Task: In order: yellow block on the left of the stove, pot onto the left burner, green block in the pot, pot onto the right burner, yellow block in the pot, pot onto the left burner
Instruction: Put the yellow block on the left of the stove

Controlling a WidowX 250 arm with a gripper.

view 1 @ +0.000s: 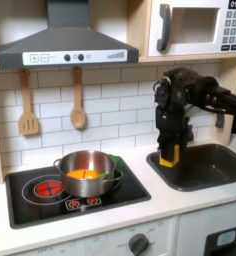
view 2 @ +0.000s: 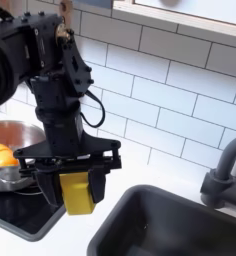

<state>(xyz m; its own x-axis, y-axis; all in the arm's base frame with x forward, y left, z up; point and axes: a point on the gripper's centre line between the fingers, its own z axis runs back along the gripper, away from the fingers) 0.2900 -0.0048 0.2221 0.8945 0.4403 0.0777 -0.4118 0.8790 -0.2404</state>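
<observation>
In the first exterior view, your gripper point(view 1: 169, 153) hangs between the stove point(view 1: 30, 203) and the sink point(view 1: 218, 170), clenched on the yellow block point(view 1: 169, 157), which sits between its fingers above the desk point(view 1: 140, 210). The pot point(view 1: 87, 172) rests on the stove at the right burner, with an orange piece point(view 1: 83, 173) inside; the left burner point(view 1: 49, 187) lies bare beside it.

In the second exterior view, you see the gripper point(view 2: 79, 188) grasping the yellow block point(view 2: 79, 196) from both sides, the pot point(view 2: 12, 152) well to the second exterior view's left, the sink point(view 2: 175, 225) to its right
</observation>
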